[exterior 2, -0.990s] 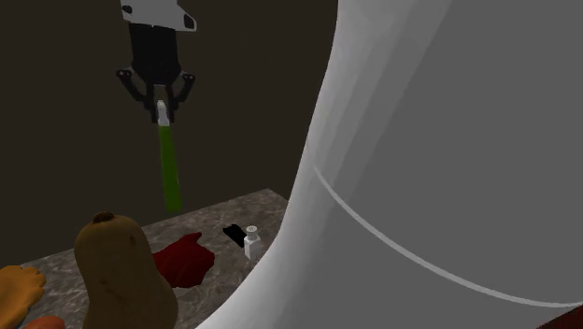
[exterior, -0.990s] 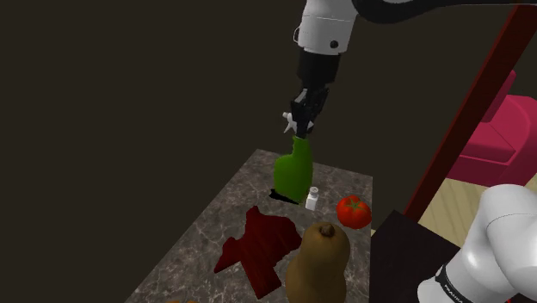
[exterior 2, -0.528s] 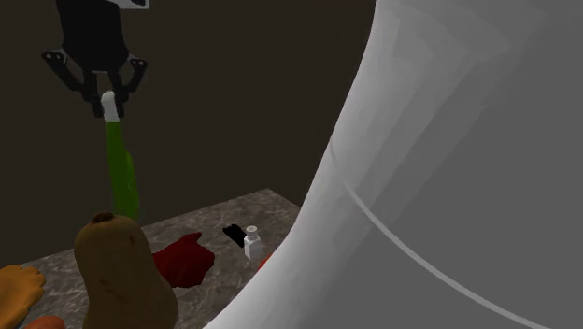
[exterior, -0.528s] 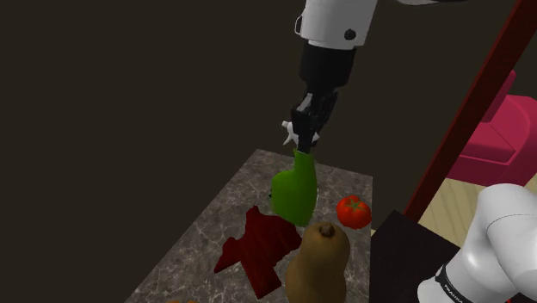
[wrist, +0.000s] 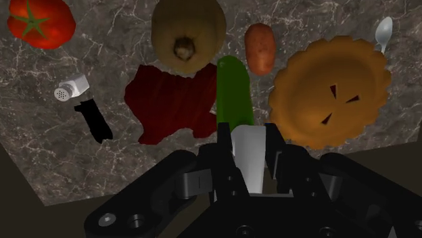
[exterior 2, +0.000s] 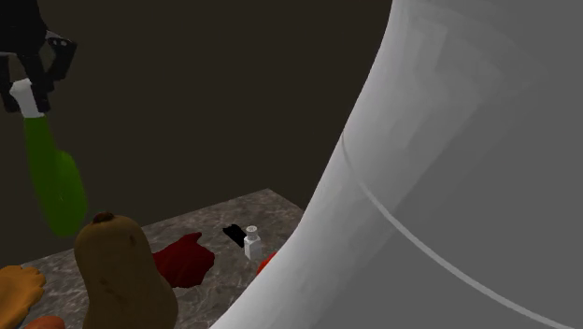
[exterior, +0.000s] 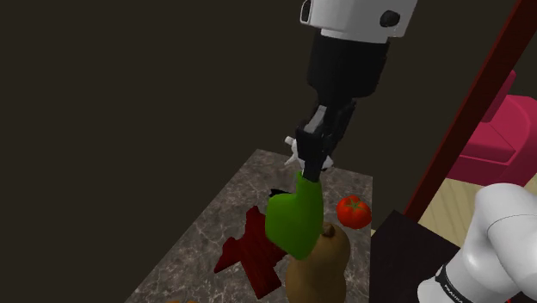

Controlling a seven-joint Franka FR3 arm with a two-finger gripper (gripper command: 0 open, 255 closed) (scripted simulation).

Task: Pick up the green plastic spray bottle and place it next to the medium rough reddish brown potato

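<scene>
The green spray bottle [exterior: 295, 219] hangs in the air by its white head, clasped in my black gripper [exterior: 311, 160]. In the second exterior view the spray bottle [exterior 2: 54, 182] dangles below the gripper [exterior 2: 25, 92], above the butternut squash. In the wrist view the spray bottle [wrist: 233, 93] runs out from between the fingers over the marble table [wrist: 81, 169], its base close to the reddish brown potato [wrist: 259, 47]. The potato lies between the squash and a pie.
On the marble table are a butternut squash [exterior: 317, 262], a red cloth [exterior: 251, 245], a tomato [exterior: 353, 210], a white shaker [wrist: 72, 88], a small black object [wrist: 95, 120], a pie [wrist: 331, 88] and a spoon [wrist: 383, 31]. A dark red post [exterior: 465, 120] rises at the shoulder view's right.
The gripper has carried the bottle toward the near end of the table, from beside the shaker to above the squash and red cloth. The bottle now tilts more.
</scene>
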